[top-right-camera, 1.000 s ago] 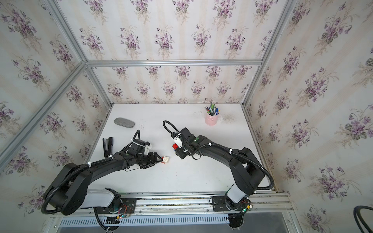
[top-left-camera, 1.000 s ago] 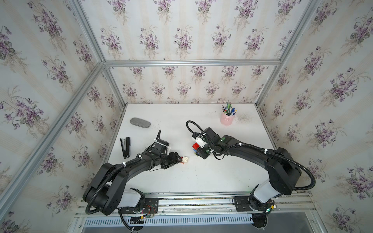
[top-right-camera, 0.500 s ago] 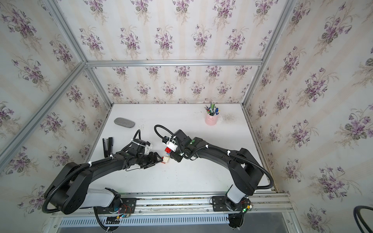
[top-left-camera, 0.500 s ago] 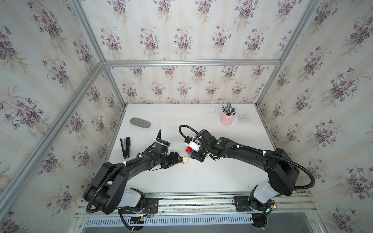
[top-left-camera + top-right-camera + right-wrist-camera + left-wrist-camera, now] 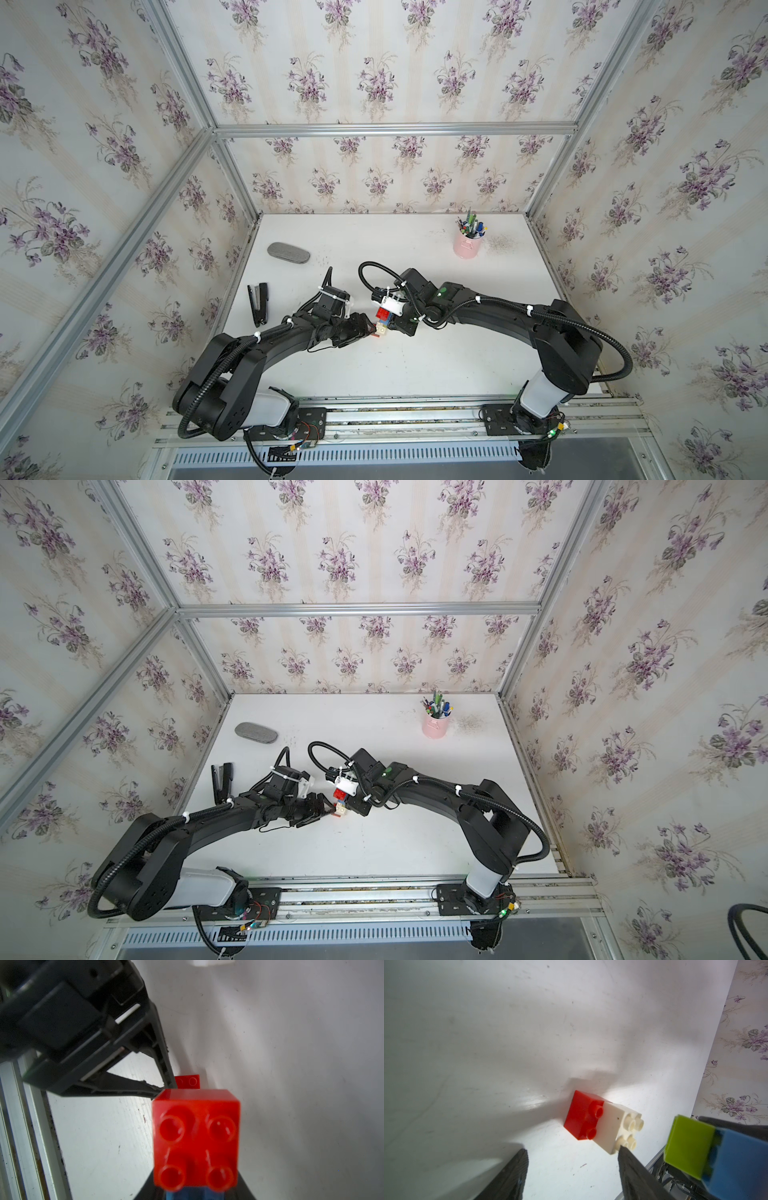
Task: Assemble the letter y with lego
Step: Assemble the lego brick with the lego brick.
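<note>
**Left gripper** [image 5: 572, 1151]: the jaws are found well apart and nothing is held between them. Just ahead of its fingertips, a red brick [image 5: 581, 1115] and a white brick [image 5: 618, 1126] are seen joined, lying on their side on the white table [image 5: 477, 1043]. One fingertip is seen at the white brick's studded face, but contact cannot be confirmed. Two studs of the red brick are exposed beside the white brick, so the joint is judged to be offset rather than square.

**Right gripper** [image 5: 195, 1194]: the jaws are closed on a blue bar [image 5: 737, 1163], which is presented just beyond the left fingertips. A lime-green brick [image 5: 685, 1147] is fitted to the face of the bar turned towards the white brick, and it is near that brick but apart from it. A second red brick [image 5: 196, 1136] is fitted to the opposite face, with its studs turned towards the right wrist.

**Progress:** two sub-assemblies are recorded, and five bricks are accounted for. A second lime-green brick cannot be made out in any view. The letter y is judged to be unfinished. The lime-green brick is yet to be pressed onto the white brick's studs, for which the pair on the table is likely to need steadying.

**Farther off:** a black stapler [image 5: 257, 305], a grey oval case [image 5: 289, 252] and a pink pen cup [image 5: 468, 247] are noted, all well apart from both grippers.
</note>
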`<state>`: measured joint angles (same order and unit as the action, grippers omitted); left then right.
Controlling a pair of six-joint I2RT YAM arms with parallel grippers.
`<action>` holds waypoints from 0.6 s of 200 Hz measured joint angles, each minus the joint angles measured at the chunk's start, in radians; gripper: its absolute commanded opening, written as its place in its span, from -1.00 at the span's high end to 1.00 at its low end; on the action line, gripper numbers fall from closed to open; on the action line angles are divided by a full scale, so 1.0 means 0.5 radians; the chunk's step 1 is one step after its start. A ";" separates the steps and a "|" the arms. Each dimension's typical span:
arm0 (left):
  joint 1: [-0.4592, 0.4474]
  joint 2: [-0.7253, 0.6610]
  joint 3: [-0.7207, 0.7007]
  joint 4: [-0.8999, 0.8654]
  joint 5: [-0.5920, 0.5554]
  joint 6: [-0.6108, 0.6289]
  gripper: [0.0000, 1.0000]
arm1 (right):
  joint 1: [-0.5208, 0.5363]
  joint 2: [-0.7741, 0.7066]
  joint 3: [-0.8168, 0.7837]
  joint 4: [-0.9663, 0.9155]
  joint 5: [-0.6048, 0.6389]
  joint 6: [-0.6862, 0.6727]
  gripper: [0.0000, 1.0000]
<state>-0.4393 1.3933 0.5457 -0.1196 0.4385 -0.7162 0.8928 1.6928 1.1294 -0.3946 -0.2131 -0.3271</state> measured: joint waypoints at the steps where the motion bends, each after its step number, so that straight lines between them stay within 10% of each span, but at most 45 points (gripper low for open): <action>1: 0.001 0.000 0.000 0.000 0.000 0.000 -0.41 | 0.000 0.001 0.000 0.001 0.000 -0.001 0.42; 120: 0.010 0.005 -0.001 -0.001 0.001 0.001 -0.39 | 0.021 0.088 0.029 -0.024 -0.014 -0.085 0.41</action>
<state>-0.4343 1.3956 0.5453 -0.1200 0.4389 -0.7158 0.9031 1.7367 1.1439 -0.4065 -0.2199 -0.3698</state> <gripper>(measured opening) 0.693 0.337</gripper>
